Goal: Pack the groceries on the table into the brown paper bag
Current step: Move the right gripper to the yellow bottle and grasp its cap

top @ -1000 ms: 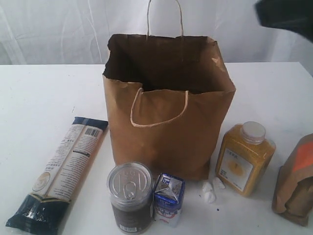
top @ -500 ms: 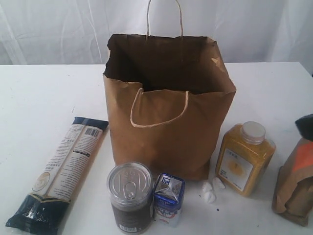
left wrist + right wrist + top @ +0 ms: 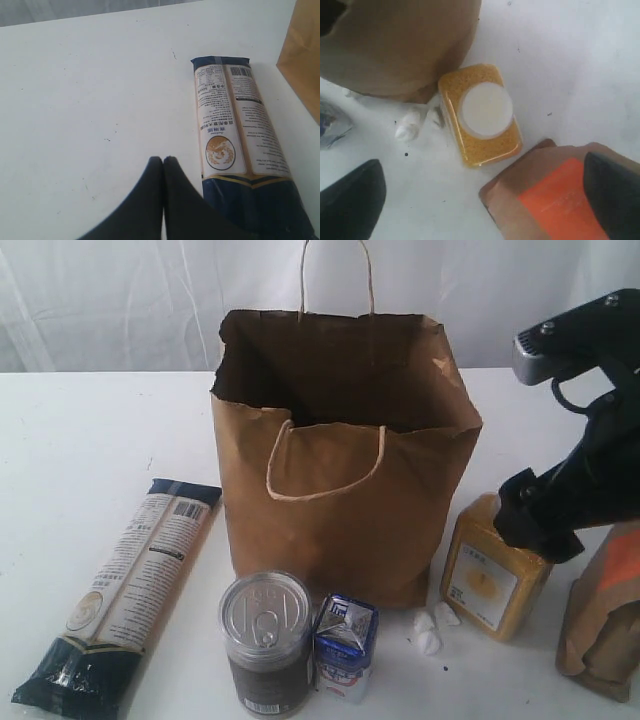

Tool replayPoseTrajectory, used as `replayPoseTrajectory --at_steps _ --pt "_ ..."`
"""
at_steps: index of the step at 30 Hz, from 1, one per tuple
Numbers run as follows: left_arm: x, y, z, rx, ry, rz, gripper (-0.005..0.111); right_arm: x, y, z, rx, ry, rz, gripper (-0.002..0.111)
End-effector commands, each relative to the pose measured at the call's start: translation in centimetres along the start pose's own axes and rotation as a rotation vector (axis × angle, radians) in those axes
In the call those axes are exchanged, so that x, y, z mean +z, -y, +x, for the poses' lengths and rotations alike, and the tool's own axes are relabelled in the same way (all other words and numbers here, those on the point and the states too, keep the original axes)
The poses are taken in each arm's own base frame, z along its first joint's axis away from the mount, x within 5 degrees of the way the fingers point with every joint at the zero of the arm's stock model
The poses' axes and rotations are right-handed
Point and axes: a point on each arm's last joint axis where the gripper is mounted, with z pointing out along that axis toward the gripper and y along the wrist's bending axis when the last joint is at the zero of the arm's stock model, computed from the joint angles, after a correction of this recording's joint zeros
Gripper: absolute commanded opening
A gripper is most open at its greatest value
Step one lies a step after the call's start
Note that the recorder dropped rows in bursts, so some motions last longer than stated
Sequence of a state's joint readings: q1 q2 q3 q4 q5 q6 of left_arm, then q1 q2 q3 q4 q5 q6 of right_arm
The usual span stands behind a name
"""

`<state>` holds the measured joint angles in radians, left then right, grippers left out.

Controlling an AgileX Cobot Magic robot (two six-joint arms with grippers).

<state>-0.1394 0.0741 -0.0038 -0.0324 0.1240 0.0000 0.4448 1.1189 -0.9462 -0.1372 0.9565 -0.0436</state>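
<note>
Our right gripper [image 3: 481, 192] hangs over the yellow-grain bottle [image 3: 485, 112] just beside the brown paper bag [image 3: 340, 530], fingers spread to straddle it, we judge; our left gripper [image 3: 163, 170] rests idle, fingers pressed together.

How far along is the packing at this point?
Done: nothing is visibly packed; the inside of the brown paper bag shows only shadow. In hand: the right gripper hangs open over the yellow-grain bottle, not yet gripping it; the left gripper is shut and empty, near the long packet. Left: the bottle, the packet, the can, the carton and the pouch are all on the table.
</note>
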Motion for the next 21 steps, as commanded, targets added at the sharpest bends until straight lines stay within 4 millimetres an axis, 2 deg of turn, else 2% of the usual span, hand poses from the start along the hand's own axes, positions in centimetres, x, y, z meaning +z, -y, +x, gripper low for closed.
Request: replayPoseTrajectory --at_steps 1,9,13,15,17,18,19,20,21 --pt "0.0 0.0 0.1 -0.008 -0.003 0.001 0.0 2.4 1.0 -1.1 -0.006 -0.007 -0.024 0.101" --pt "0.0 0.0 0.1 -0.008 -0.003 0.001 0.0 7.5 0.9 -1.8 -0.05 -0.115 -0.071 0.1" --pt "0.0 0.0 0.1 -0.008 -0.003 0.001 0.0 9.6 0.8 -2.0 -0.057 -0.149 -0.081 0.092" --pt "0.0 0.0 0.1 -0.008 -0.003 0.001 0.0 10.7 0.7 -1.9 -0.059 -0.181 -0.089 0.081" --pt "0.0 0.0 0.1 -0.008 -0.003 0.001 0.0 11.3 0.6 -1.6 -0.06 -0.218 -0.097 0.063" --pt "0.0 0.0 0.1 -0.008 -0.003 0.001 0.0 11.1 0.6 -1.5 -0.056 -0.222 -0.097 0.045" --pt "0.0 0.0 0.1 -0.008 -0.003 0.001 0.0 10.9 0.6 -1.6 -0.054 -0.218 -0.096 0.037" --pt "0.0 0.0 0.1 -0.008 -0.003 0.001 0.0 9.9 0.7 -1.7 -0.048 -0.181 -0.087 0.014" --pt "0.0 0.0 0.1 -0.008 -0.003 0.001 0.0 9.1 0.8 -1.9 -0.041 -0.149 -0.08 0.005"
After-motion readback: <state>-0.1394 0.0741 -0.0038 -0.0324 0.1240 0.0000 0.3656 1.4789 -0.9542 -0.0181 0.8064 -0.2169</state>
